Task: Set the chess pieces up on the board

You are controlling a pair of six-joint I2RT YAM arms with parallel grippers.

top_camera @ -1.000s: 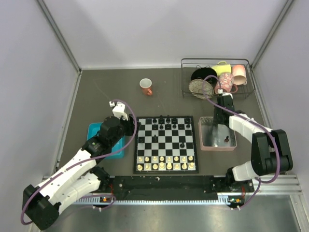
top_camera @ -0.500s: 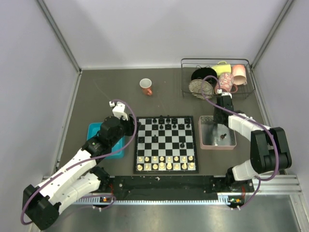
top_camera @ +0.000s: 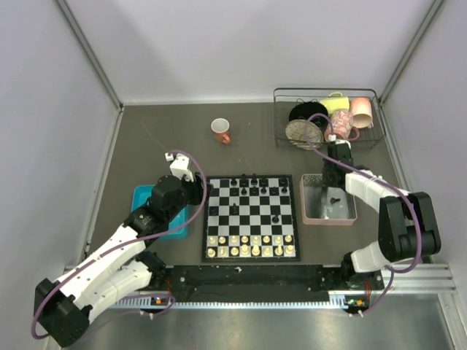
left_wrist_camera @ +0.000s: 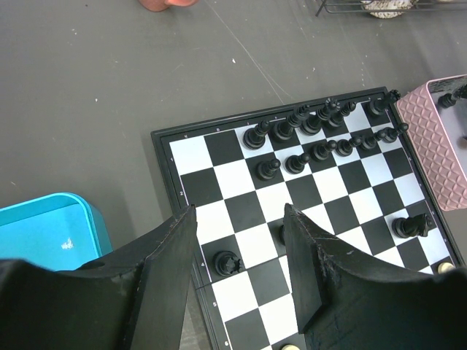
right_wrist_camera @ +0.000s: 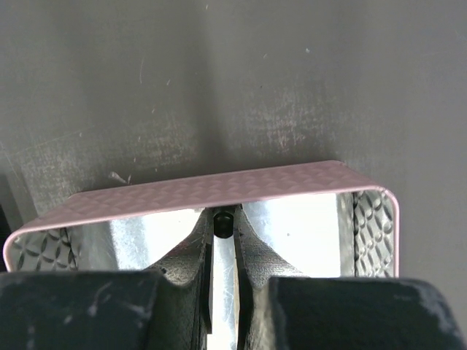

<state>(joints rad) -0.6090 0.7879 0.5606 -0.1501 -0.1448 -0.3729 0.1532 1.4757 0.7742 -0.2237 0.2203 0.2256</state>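
Observation:
The board lies in the middle of the table. Black chess pieces fill parts of its two far rows, and three more stand apart across the board's middle. My right gripper reaches into the pink tray, shut on a small black chess piece near the tray's far wall. From above, that gripper shows over the tray. My left gripper hangs open above the board's left edge, with a black piece on the square below and nothing held.
Cream-white pieces line the board's two near rows. A teal tray sits left of the board under the left arm. An orange cup stands at the back. A wire rack with cups and bowls fills the back right.
My right gripper's jaws have shut on the black piece in the pink tray, and it has shifted toward the tray's far wall. The left arm has not moved.

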